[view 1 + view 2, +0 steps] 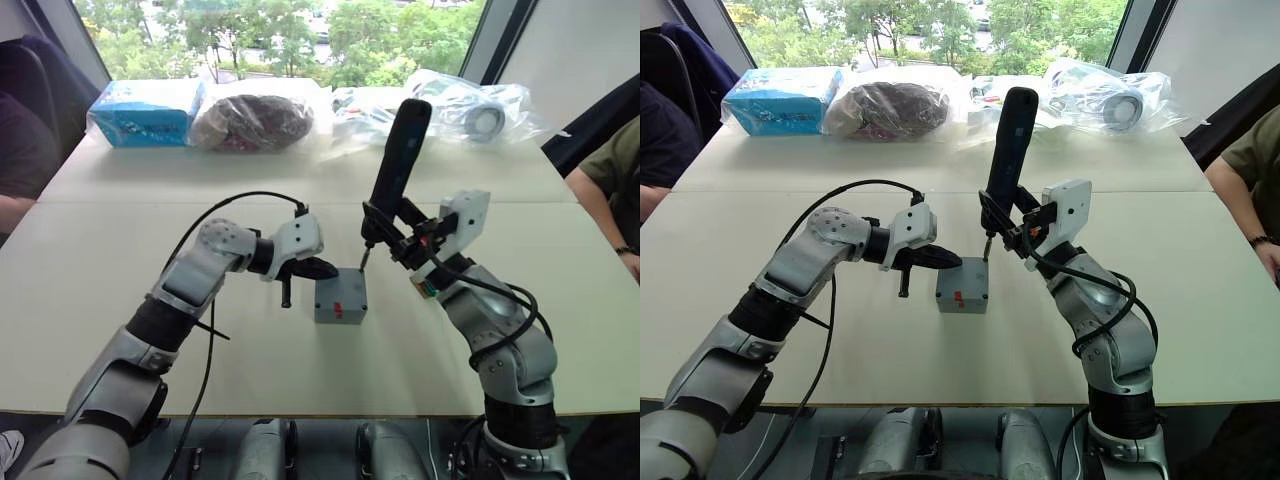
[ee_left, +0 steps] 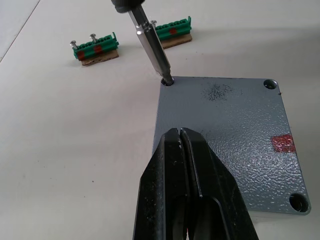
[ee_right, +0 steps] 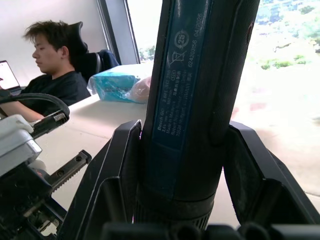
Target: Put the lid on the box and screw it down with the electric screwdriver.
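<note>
The grey box (image 1: 340,300) sits mid-table with the flat grey lid (image 2: 225,130) lying on top. The lid has holes at its corners and a small red mark near one edge. My right gripper (image 1: 400,236) is shut on the black electric screwdriver (image 1: 397,150), held nearly upright. Its metal bit (image 2: 150,45) is set in the lid's far corner hole. My left gripper (image 2: 179,131) is shut with nothing between its fingers, and its tip lies over the lid's left edge.
Two green screw holders (image 2: 94,47) (image 2: 172,30) with screws stand on the table to the right of the box. A blue pack (image 1: 145,110) and plastic bags (image 1: 470,105) line the far edge. A person (image 3: 55,65) sits at the left, another person's arm (image 1: 610,190) at the right.
</note>
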`<action>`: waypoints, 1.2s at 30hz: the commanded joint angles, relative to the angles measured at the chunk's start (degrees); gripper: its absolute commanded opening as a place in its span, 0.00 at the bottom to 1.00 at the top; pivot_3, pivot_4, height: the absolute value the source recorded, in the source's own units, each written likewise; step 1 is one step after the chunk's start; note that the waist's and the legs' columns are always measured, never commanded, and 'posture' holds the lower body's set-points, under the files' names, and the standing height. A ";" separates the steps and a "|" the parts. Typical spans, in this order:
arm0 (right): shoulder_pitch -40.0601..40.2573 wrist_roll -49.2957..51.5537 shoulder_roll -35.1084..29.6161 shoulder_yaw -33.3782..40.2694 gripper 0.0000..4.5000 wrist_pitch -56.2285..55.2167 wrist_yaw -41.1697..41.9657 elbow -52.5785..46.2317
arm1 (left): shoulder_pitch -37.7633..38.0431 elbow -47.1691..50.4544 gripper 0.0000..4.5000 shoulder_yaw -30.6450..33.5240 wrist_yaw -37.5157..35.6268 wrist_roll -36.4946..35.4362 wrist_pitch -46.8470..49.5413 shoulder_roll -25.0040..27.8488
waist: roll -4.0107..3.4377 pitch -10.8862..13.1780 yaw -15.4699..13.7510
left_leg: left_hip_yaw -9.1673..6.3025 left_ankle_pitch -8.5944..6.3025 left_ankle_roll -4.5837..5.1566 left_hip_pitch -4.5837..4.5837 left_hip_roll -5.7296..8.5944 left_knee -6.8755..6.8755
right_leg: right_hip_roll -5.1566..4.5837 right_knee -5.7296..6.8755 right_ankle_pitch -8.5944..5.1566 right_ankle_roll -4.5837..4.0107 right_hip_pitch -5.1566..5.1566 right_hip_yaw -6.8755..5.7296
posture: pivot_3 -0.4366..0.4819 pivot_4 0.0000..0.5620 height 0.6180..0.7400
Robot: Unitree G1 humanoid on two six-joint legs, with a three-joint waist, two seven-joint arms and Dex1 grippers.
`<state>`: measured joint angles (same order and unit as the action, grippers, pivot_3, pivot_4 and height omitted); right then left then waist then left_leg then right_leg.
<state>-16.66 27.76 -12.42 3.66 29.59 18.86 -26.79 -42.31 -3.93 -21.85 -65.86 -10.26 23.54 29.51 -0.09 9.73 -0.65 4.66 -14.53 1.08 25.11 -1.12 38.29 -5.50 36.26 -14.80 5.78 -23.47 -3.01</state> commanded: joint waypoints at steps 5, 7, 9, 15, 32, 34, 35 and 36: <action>0.23 -2.03 -0.11 -0.80 0.42 -4.72 0.51 -0.49 | 0.41 0.43 0.00 -0.42 -0.27 1.21 0.35 -0.40 | 0.00 0.00 -0.05 | 0.00 0.00 0.00 0.00 0.01 0.01 | 0.00 0.00 0.00 0.00 0.02 0.00 | 0.48 0.27 1.00; 1.65 -3.57 -0.80 -2.45 0.42 -5.89 1.37 -0.41 | 0.43 0.39 0.00 -0.48 -0.39 1.33 0.18 -0.45 | 0.00 -0.01 -0.03 | -0.01 0.00 0.00 0.00 0.00 0.01 | 0.00 0.00 0.00 0.00 0.01 -0.01 | 0.48 0.27 1.00; 2.85 -4.26 -1.12 -3.42 0.42 -6.50 1.97 -0.40 | 0.44 0.36 0.00 -0.48 -0.53 1.47 0.08 -0.47 | 0.03 -0.03 -0.04 | -0.01 0.00 0.00 -0.02 0.01 0.01 | 0.00 0.00 0.00 0.00 0.03 -0.01 | 0.48 0.27 1.00; 7.95 -7.55 -4.01 -7.57 0.42 -9.04 5.23 0.29 | 1.12 0.31 0.00 -0.76 -0.87 2.14 -0.48 -0.41 | 0.19 -0.21 0.04 | -0.01 -0.01 0.02 -0.12 0.00 0.01 | 0.00 -0.02 0.00 0.00 0.13 0.00 | 0.48 0.27 1.00; 7.76 -5.77 -0.41 -7.58 0.42 -8.08 4.63 9.01 | 2.47 1.10 0.00 -0.92 -0.82 3.04 -0.09 -0.90 | 0.64 -1.04 0.12 | 0.00 -0.16 0.24 -0.98 -0.28 -0.10 | 0.05 -0.10 -0.10 -0.13 0.93 -0.01 | 0.48 0.27 1.00; 7.38 -5.39 -0.34 -7.36 0.42 -8.13 5.09 9.08 | 2.44 0.82 0.00 -0.70 -0.65 3.14 -0.11 -0.81 | 0.64 -1.07 0.12 | 0.00 -0.16 0.24 -0.98 -0.28 -0.10 | 0.05 -0.09 -0.10 -0.13 0.93 -0.01 | 0.48 0.27 1.00; 7.28 -5.89 -0.59 -7.65 0.42 -8.34 5.40 9.32 | 2.42 0.59 0.00 -0.63 -0.53 3.25 -0.26 -0.78 | 0.64 -1.08 0.14 | 0.00 -0.16 0.25 -0.98 -0.29 -0.10 | 0.05 -0.10 -0.10 -0.13 0.93 0.00 | 0.48 0.27 1.00; 7.25 -6.42 -0.81 -7.97 0.42 -8.43 5.49 9.66 | 2.43 0.47 0.00 -0.58 -0.45 3.31 -0.31 -0.78 | 0.64 -1.09 0.15 | 0.01 -0.16 0.25 -0.98 -0.29 -0.10 | 0.05 -0.10 -0.10 -0.14 0.93 0.00 | 0.48 0.27 1.00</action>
<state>-11.49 22.18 -12.57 -1.51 17.14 23.23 -21.53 -40.23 -3.42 -22.04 -66.25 -7.85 23.22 28.60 0.55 8.65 -0.51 4.67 -14.70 1.33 24.12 -1.41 38.19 -5.45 36.16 -14.91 5.65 -22.54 -3.01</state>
